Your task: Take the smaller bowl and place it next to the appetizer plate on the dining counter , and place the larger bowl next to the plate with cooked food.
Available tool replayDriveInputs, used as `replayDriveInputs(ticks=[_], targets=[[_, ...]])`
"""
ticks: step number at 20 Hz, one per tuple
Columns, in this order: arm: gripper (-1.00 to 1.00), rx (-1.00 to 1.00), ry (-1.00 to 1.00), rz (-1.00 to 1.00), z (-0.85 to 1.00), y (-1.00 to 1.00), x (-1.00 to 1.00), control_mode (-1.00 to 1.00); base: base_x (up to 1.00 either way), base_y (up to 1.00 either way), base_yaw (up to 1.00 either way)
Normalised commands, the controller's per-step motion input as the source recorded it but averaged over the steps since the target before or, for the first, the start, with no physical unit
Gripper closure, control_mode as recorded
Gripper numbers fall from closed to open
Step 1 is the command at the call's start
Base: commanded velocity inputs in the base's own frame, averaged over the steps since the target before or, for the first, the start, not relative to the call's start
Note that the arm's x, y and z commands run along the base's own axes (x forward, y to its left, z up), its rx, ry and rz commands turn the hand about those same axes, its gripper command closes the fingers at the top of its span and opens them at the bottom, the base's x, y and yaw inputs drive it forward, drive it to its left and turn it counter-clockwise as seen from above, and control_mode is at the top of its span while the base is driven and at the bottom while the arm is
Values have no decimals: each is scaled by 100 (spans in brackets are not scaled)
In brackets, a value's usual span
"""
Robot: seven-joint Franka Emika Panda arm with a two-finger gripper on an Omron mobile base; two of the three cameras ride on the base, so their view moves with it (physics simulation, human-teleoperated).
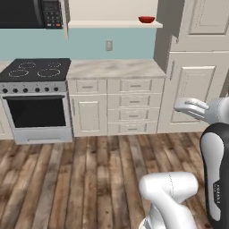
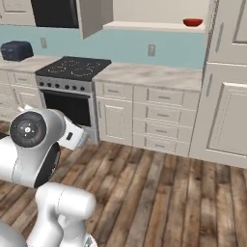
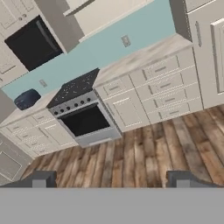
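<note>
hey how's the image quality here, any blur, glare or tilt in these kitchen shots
Left base view: flat even rendered light, the smaller bowl sharp but tiny on its shelf. Right base view: same soft light, no glare. Hand view: rolled, so the stove leans; gripper fingertips crisp.

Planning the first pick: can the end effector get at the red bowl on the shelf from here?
Probably not yet: the smaller bowl sits high on the shelf across open floor, far from the open, empty end effector.

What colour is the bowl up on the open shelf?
Glossy red: the smaller bowl, clearest in the left base view, at the shelf's right end.
</note>
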Motion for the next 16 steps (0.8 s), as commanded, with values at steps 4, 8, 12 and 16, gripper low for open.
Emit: replayDriveInputs(ticks=[4,8,12,16], targets=[[-100,0,0,0,0,0,0,100,98,-8,-24],[-100,0,0,0,0,0,0,100,99,9,-31],[-100,0,0,0,0,0,0,100,100,12,-35],[-100,0,0,0,0,0,0,100,100,26,-33]])
